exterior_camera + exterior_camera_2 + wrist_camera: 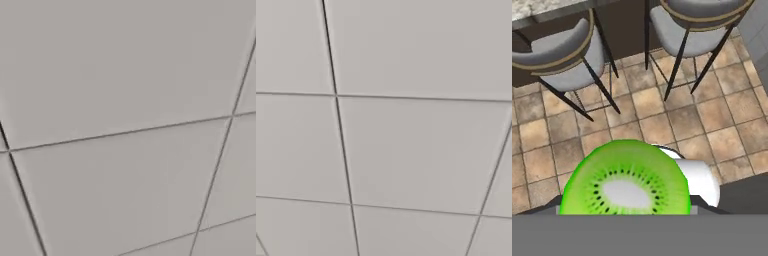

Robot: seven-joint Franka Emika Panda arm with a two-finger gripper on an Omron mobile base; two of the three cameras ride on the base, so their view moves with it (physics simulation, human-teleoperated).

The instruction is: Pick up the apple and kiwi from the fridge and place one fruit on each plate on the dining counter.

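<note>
The kiwi (pixel 626 182) sits large at the bottom of the hand view, its bright green cut face with a pale core and dark seeds turned to the camera. It hangs high above the floor, and my gripper (pixel 626 209) is shut on it, with one white finger showing to the right of the fruit. A corner of the dining counter's marbled top (pixel 532 11) shows at the upper left, over its dark brown front (pixel 624 30). The apple, the plates and the fridge are out of view.
Two grey-cushioned stools with thin black legs, one on the left (pixel 557 50) and one on the right (pixel 697 20), stand against the counter. Tan floor tiles (pixel 677 120) lie below. A light grey surface (pixel 759 35) edges the upper right. Both base views show flat grey panels (pixel 125 65) with dark seams.
</note>
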